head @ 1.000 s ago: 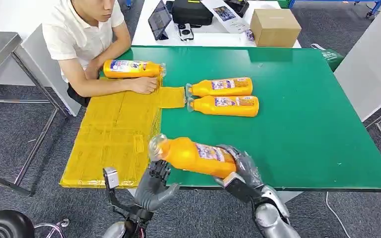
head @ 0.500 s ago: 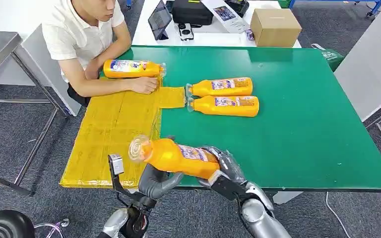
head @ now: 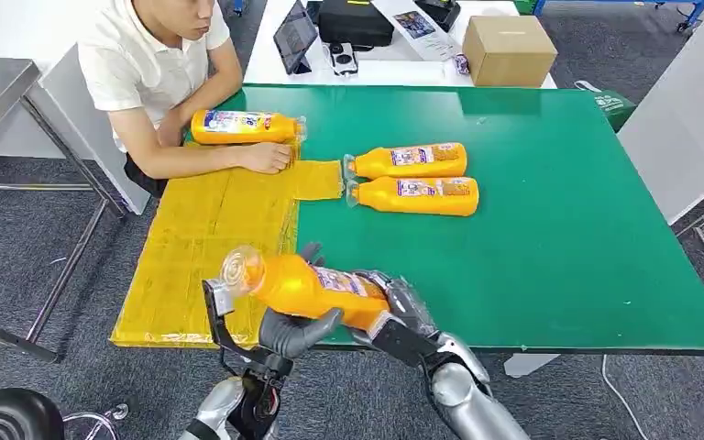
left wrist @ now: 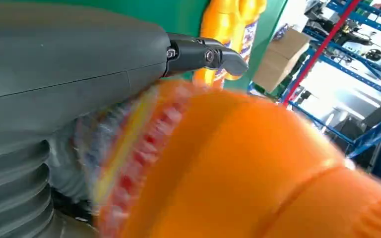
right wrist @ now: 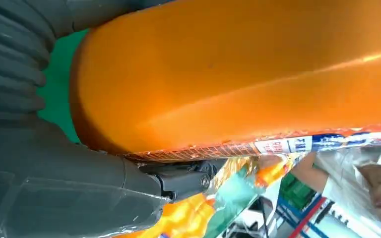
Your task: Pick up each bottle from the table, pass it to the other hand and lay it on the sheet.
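Held bottle (head: 307, 288): orange, lying nearly level above the table's near edge, cap end toward the yellow sheet (head: 211, 247), base end in the right hand.
Right hand (head: 394, 307): fingers clamped around the bottle's base and label.
Left hand (head: 291, 330): under the bottle's neck end, thumb (head: 316, 325) touching it, fingers open and extended behind; not yet gripping.
Other bottles: two (head: 412, 179) side by side on the green table (head: 559, 211); one (head: 243, 126) at the sheet's far end beside a person's hand (head: 270, 158).
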Controlling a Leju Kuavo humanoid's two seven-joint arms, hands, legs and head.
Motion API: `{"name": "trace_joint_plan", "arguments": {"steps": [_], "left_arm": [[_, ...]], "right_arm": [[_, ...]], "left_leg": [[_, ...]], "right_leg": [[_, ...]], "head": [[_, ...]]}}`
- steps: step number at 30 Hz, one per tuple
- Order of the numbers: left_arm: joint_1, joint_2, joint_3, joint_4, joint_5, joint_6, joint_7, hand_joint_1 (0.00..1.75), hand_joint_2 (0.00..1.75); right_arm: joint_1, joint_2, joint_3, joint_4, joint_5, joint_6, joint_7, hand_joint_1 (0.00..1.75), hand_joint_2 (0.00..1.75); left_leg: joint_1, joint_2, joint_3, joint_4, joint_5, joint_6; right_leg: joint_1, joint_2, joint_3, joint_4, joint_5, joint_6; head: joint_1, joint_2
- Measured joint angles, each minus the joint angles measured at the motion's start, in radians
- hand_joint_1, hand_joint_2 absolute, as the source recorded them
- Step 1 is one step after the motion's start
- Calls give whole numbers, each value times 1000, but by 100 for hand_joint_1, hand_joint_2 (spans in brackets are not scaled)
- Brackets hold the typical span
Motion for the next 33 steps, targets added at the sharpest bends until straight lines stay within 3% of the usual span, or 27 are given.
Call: {"name": "trace_joint_plan", "arguments": {"steps": [3,5,13,14,15,16,21,22,28,33], "left_arm": [[-5,-2,0,0,16,-2,15,3,175],[-6,-2,0,4,11,17,10,175,175],[-26,-33,9,22,-24,179,-80,175,175],[-26,-36,10,22,-24,182,-82,175,175],[-26,-38,11,22,-20,187,-84,175,175],[-26,-39,12,22,-16,189,-85,175,175],[-28,-40,30,16,57,138,-78,175,175],[-26,-40,37,11,72,124,-76,175,175],[2,-38,77,-41,125,80,-80,175,175],[11,-21,100,-56,99,64,-90,175,175]], "right_arm": [[-13,7,18,23,0,-3,10,175,175],[-20,12,26,37,0,-5,12,175,175],[-55,38,74,87,6,-6,27,175,175],[-58,39,78,93,6,-6,28,162,175],[-62,40,83,99,3,-6,29,113,175],[-65,40,87,104,1,-4,29,0,175],[-69,46,117,125,-43,21,1,0,175],[-70,47,121,126,-53,28,-5,0,0],[-78,48,141,126,-83,62,-46,0,0],[-42,60,143,126,-81,9,-76,0,0]], "left_leg": [[0,0,0,0,0,0],[0,0,0,0,0,0],[0,0,0,0,0,0],[0,0,0,0,0,0],[0,0,0,0,0,0],[0,0,0,0,0,0],[0,0,0,0,0,0],[0,0,0,0,0,0],[0,0,0,0,1,0],[0,1,-1,0,1,0]], "right_leg": [[0,0,0,0,0,0],[0,0,0,0,0,0],[0,0,-1,0,0,0],[0,0,0,0,0,0],[0,0,-1,0,0,0],[0,0,-1,0,0,0],[0,0,-1,0,0,0],[0,0,-1,0,0,0],[0,0,-2,0,0,0],[0,1,-2,0,0,0]], "head": [[0,0],[0,0],[0,0],[0,0],[0,0],[0,0],[0,0],[0,0],[0,0],[0,0]]}}
